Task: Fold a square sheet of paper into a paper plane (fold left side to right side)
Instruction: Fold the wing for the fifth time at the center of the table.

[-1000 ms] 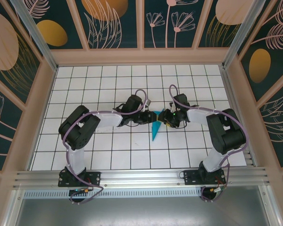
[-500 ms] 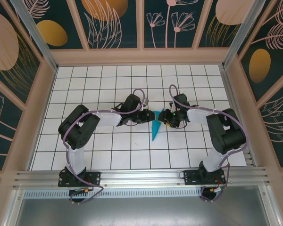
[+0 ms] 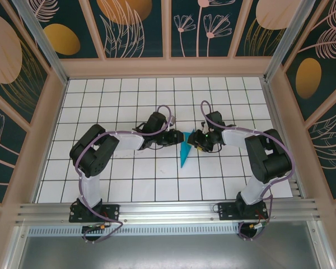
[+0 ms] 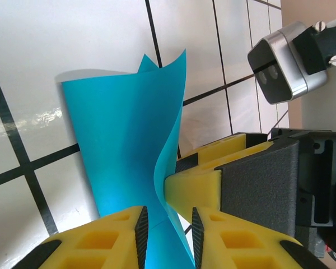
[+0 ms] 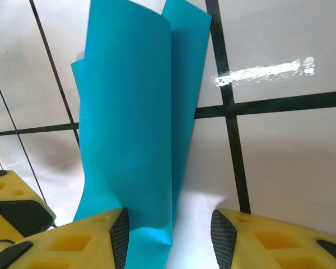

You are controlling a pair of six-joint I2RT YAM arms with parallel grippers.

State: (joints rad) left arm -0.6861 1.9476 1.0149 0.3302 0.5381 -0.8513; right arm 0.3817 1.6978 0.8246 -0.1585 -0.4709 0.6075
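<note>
The white gridded table (image 3: 129, 174) sat inside patterned walls, with the narrow teal paper plane (image 3: 184, 152) at its middle between both arms. Over the last second almost nothing had moved: the left gripper (image 4: 167, 230) stayed part open at the paper's upper edge, while the right gripper (image 5: 168, 232) stood spread around the folded layers, so the fold seemed to be getting pressed rather than advanced

The left gripper (image 3: 175, 138) sits slightly farther from the paper plane (image 3: 185, 152) than a second ago, its wrist shifted a touch left. Its jaws stay part open, nearly unchanged.
</note>
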